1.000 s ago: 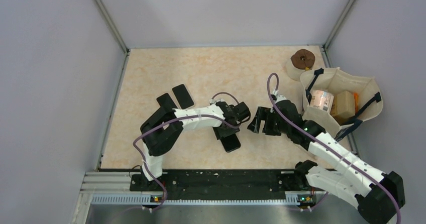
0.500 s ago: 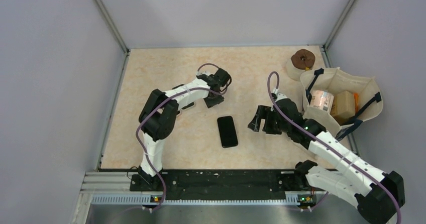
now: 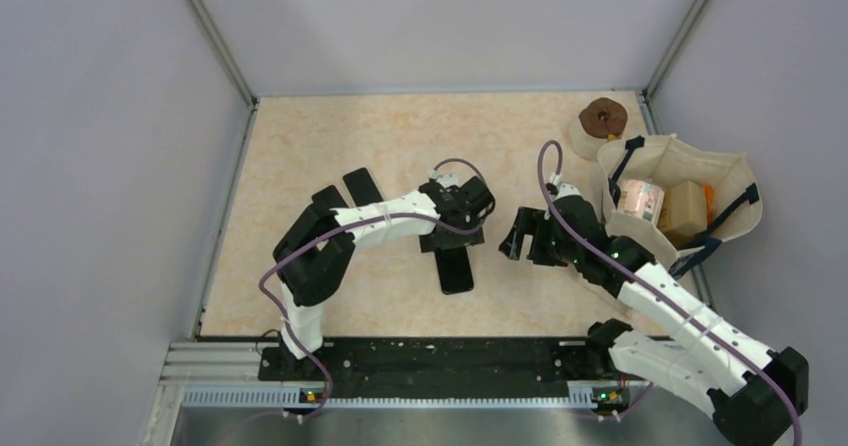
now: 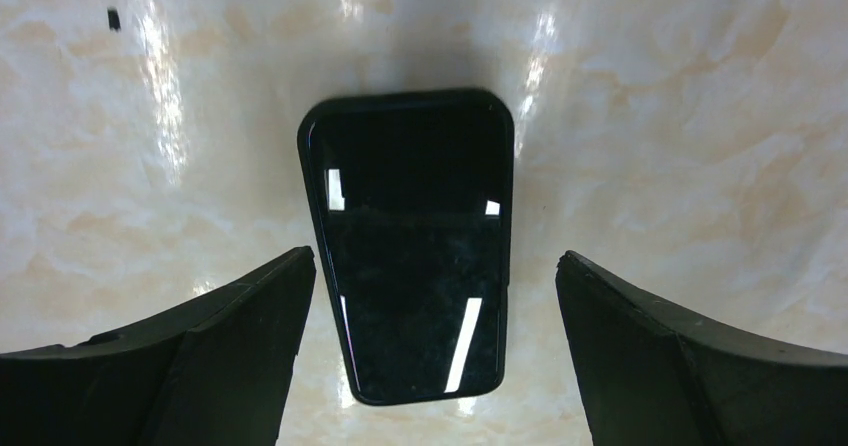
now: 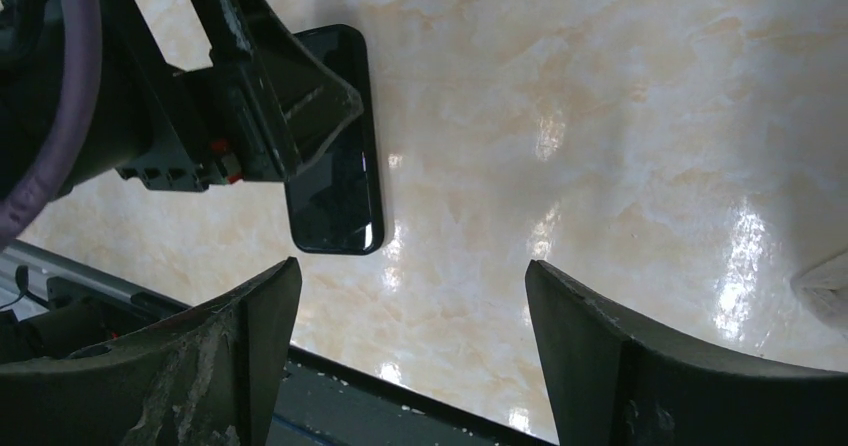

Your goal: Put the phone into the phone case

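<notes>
Quick diff: half a second back the left gripper [image 4: 432,261] is seen swung off toward the far side, well away from the phone [image 4: 410,246]. Now it's brought back right over it, jaws spread wide with a finger on either side and nothing touching. Against a second ago, the phone is shifted a little toward the far side and straightened out instead of being angled. Its far end is covered again by the gripper in the top view. The right gripper [image 5: 412,266] is nudged slightly farther out too.
</notes>
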Robot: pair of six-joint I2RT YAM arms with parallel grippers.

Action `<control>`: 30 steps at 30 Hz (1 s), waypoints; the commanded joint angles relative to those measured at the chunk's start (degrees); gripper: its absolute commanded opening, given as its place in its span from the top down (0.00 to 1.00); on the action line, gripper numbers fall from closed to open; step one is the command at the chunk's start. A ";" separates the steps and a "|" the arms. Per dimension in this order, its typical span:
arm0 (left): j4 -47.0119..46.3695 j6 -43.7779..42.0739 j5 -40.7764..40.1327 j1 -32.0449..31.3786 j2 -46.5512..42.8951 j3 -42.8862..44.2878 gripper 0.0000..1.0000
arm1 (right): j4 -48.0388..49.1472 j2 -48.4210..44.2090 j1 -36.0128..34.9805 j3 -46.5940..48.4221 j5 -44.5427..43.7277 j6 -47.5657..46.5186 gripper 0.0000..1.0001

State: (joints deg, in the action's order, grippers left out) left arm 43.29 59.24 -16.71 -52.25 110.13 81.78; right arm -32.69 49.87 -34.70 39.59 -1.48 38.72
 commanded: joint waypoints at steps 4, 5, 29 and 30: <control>3.76 4.44 -1.01 -3.54 -1.58 -2.31 0.03 | -1.83 -3.14 0.62 2.84 -1.60 0.17 0.17; 3.76 4.55 -0.95 -3.82 -1.14 -2.16 0.03 | -1.98 -3.24 0.60 2.79 -1.64 0.32 0.17; 3.54 4.33 -4.88 -1.47 6.60 1.19 0.53 | -0.80 -2.91 0.59 2.92 -0.40 0.47 0.17; 2.81 3.65 -4.97 -0.53 6.18 1.14 0.53 | -0.76 -2.81 0.62 2.94 -0.35 0.41 0.17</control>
State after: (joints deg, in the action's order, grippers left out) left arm 47.72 64.16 -17.61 -56.29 115.18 82.54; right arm -35.20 47.24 -34.70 39.86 -2.02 39.07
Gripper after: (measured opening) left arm 0.768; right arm 0.828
